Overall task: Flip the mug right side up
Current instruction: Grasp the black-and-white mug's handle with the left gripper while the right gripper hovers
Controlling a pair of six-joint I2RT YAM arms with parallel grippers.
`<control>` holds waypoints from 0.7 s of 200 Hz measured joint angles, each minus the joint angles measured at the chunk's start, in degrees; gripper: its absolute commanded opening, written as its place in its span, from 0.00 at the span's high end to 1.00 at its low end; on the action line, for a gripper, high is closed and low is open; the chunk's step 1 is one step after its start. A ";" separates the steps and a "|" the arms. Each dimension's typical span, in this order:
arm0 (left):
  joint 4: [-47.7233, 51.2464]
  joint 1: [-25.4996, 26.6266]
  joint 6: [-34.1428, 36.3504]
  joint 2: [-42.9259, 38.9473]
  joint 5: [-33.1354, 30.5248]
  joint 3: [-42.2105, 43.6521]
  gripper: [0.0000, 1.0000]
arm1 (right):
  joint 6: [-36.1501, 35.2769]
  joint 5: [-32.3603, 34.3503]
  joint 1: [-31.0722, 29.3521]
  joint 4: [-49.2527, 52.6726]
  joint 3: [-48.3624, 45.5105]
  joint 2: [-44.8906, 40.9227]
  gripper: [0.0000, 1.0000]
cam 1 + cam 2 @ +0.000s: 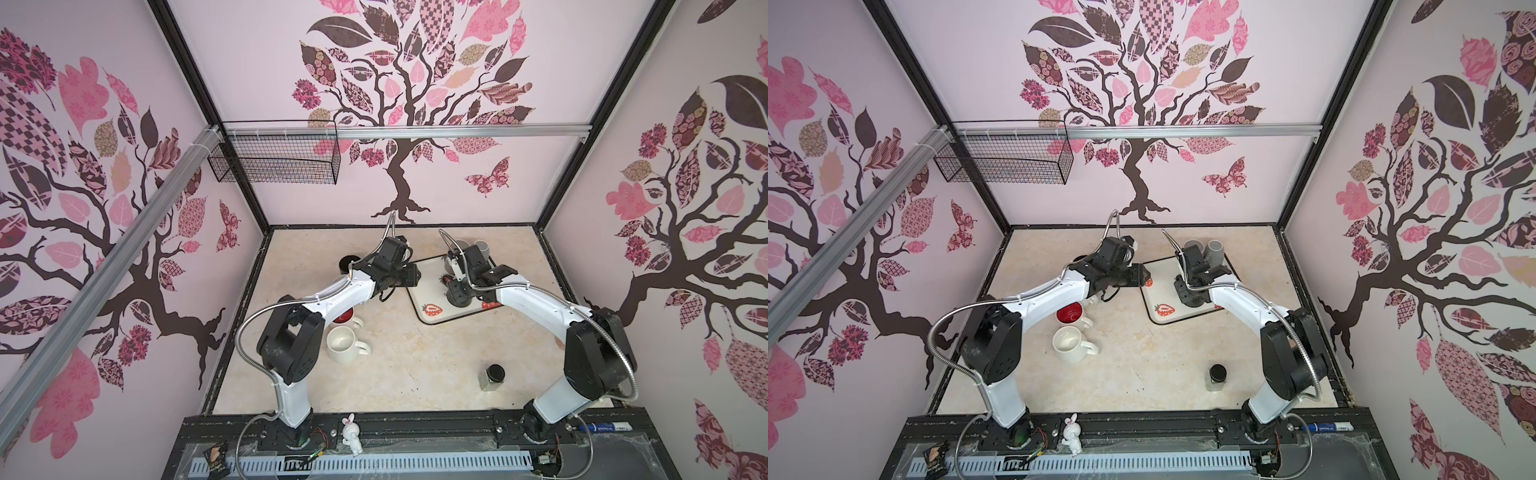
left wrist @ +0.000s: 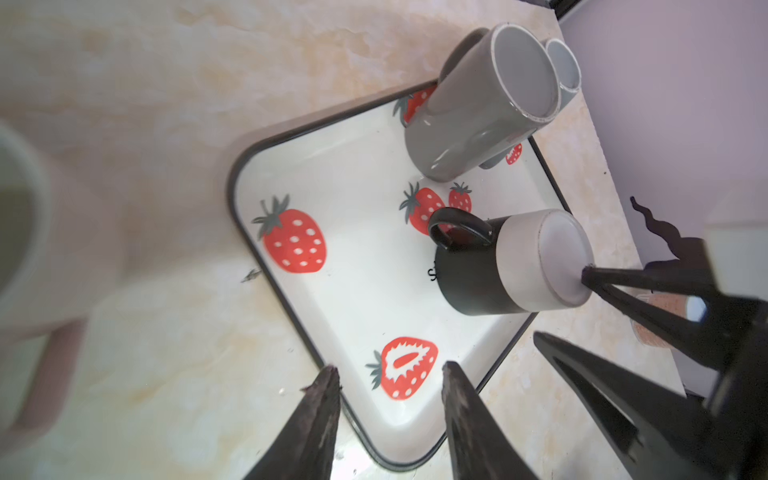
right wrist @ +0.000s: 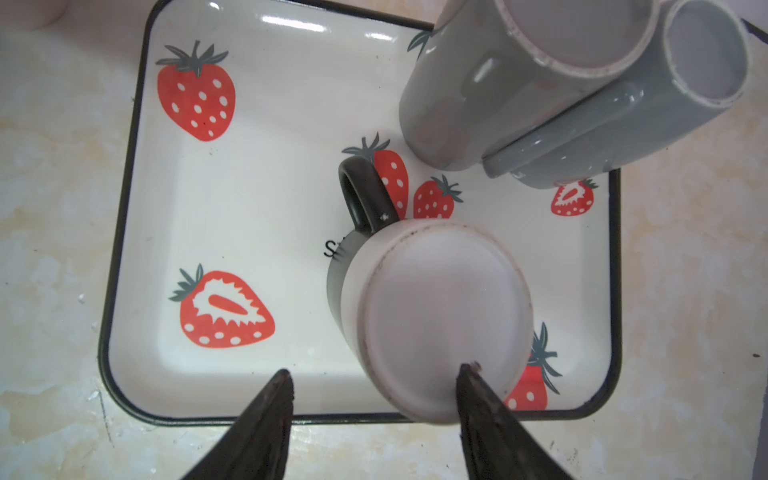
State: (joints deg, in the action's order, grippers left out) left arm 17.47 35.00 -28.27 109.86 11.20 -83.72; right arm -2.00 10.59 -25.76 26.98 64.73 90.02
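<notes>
On the tray (image 3: 270, 187), the mug (image 3: 444, 307) (inverted) sits beneath the spread right tool (image 3: 376, 372).

Dark mug (image 1: 460, 300) on strawberry tray (image 1: 432, 318), beneath right arm (image 1: 536, 303)

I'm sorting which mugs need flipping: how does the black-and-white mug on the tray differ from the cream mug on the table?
The black-and-white mug stands upside down, base up; the cream mug stands upright, mouth up. The black-and-white mug sits on the strawberry tray; the cream mug sits on the bare table. The black-and-white mug is two-toned; the cream mug is one colour. Both have one handle.
</notes>
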 measured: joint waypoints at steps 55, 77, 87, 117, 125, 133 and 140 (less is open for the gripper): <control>-1.81 1.49 -1.05 17.57 8.68 -18.03 0.60 | 6.69 -5.22 0.63 -5.57 -8.31 -10.29 0.37; -1.92 2.21 -2.25 22.95 10.75 -23.74 0.60 | 9.73 -9.25 1.92 -7.32 -10.91 -12.02 0.41; -1.95 2.47 -2.78 24.98 11.58 -25.92 0.60 | 10.86 -10.64 2.36 -7.67 -11.74 -12.07 0.43; -1.36 2.64 -3.19 27.80 13.18 -28.30 0.60 | 12.63 -13.42 2.99 -8.13 -13.20 -12.07 0.44; -1.09 2.64 -3.21 27.96 13.64 -28.30 0.60 | 12.79 -13.88 3.13 -8.37 -13.53 -12.07 0.44; -1.16 2.62 -3.17 27.98 14.01 -28.15 0.60 | 13.00 -14.27 3.39 -8.68 -13.92 -12.07 0.44; -1.57 2.60 -3.17 27.78 14.38 -27.61 0.61 | 13.20 -14.78 3.61 -8.90 -14.29 -12.07 0.44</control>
State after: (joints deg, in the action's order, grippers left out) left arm 15.90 37.60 -31.44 137.64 25.58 -111.33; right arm 11.20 -4.19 -22.15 18.09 50.43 77.95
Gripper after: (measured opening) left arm 0.400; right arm 0.561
